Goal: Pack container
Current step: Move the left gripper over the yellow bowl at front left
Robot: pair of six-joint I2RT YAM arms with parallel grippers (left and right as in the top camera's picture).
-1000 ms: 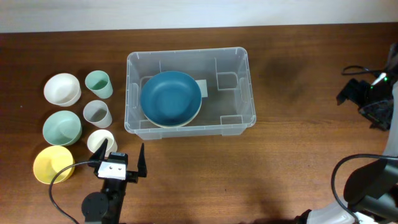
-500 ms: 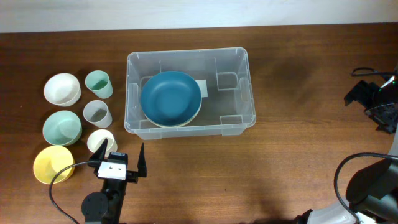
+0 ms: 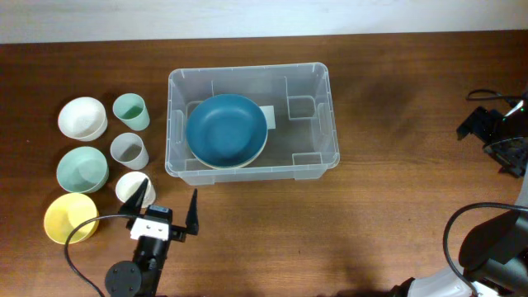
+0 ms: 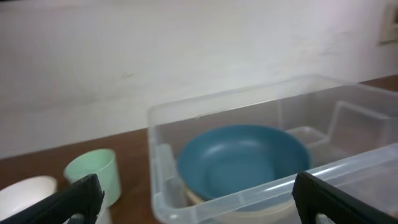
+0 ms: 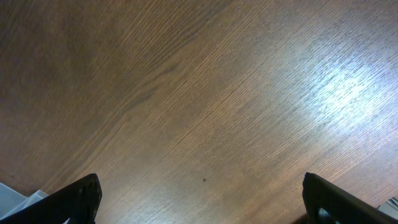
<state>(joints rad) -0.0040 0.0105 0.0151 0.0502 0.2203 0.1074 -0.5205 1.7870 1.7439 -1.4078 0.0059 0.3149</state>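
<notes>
Container (image 3: 322,115) upright, long axis left-right

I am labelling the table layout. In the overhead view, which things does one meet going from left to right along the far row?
First the white bowl, then the mint green cup, then the container.

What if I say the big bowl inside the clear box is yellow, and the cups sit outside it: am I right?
No. The big bowl inside the container is blue, not yellow, as the overhead view shows. The cups do sit outside it.
</notes>
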